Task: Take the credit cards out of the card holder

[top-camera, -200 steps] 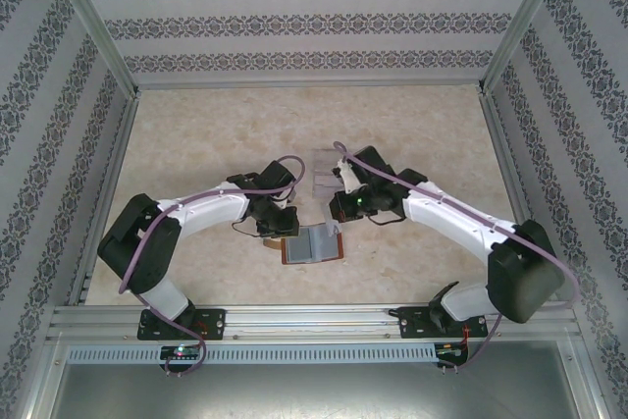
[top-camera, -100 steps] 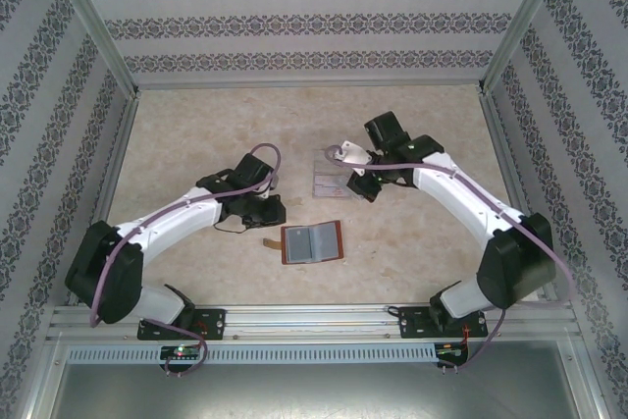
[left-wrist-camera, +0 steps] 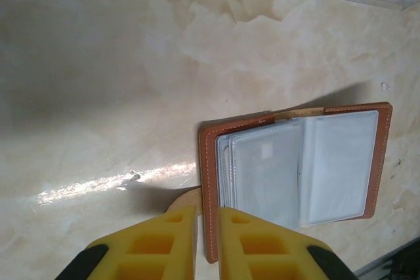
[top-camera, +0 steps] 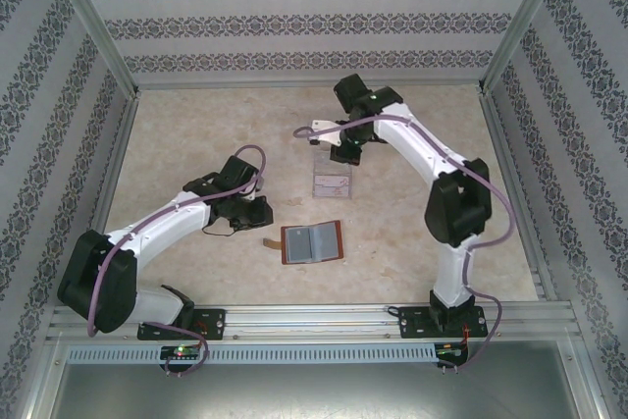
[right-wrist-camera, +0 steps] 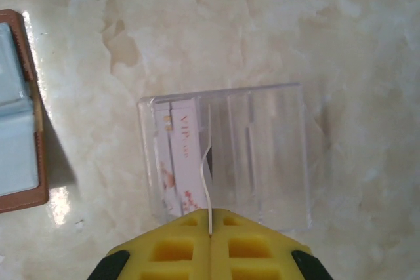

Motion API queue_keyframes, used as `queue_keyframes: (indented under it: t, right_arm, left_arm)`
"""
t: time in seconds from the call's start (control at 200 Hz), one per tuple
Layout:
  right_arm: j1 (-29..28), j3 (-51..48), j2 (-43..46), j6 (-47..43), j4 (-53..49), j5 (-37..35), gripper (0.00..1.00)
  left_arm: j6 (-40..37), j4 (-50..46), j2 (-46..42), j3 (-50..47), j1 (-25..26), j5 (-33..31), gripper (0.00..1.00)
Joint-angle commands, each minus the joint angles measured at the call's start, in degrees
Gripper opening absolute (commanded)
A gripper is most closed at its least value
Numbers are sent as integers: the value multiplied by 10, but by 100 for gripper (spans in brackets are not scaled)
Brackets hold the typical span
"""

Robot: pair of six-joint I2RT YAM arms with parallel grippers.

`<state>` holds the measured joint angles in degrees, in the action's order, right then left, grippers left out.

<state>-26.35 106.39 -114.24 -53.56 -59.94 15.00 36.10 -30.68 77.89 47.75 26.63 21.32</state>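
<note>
Table (top-camera: 196, 144): pale marbled top. The right arm (top-camera: 422, 159) reaches far over it; the left arm (top-camera: 167, 223) lies low, nearer.

Clear tray (top-camera: 331, 182): ribbed slots, mid-table, beyond the card holder (top-camera: 312, 241), which lies open and flat, well apart from the tray. I cannot tell whether its pockets hold more credit cards.

Right gripper (right-wrist-camera: 210, 214): pads pressed together on a thin card (right-wrist-camera: 209, 181), seen edge-on and hanging above the tray. It is over the slot just beside the printed card (right-wrist-camera: 178, 155) already standing there.

Step, as judged: seat this card in the tray. Keep it parallel to the ribs, come straight down, and release only once its lower edge sits between two ribs. A tilt would catch a divider.

Left gripper (left-wrist-camera: 207, 211): pads barely parted, nothing held. It hovers just beside the holder's stitched edge, near the tan tab (left-wrist-camera: 187, 195).
</note>
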Motion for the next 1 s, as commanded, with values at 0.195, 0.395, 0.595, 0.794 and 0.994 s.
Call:
queue_keyframes:
  t: [0.195,0.395,0.595,0.794,0.994]
  right_arm:
    - [7,188,-147,-53,-149,-3,0]
    - [4,226,-200,-49,-188,-1,0]
    - [1,222,-221,-49,-212,-4,1]
    - [4,220,-236,-56,-233,-19,2]
    - [-2,231,-237,-58,-224,-19,26]
  left_arm:
    - [-21,-39,-4,-1,-22,9,15]
    - [-15,-32,-4,-18,-29,12,15]
    - [-20,-34,-5,-21,-34,12,15]
    - [-39,-53,12,4,-40,13,15]
    - [-31,-48,5,3,-41,17,15]
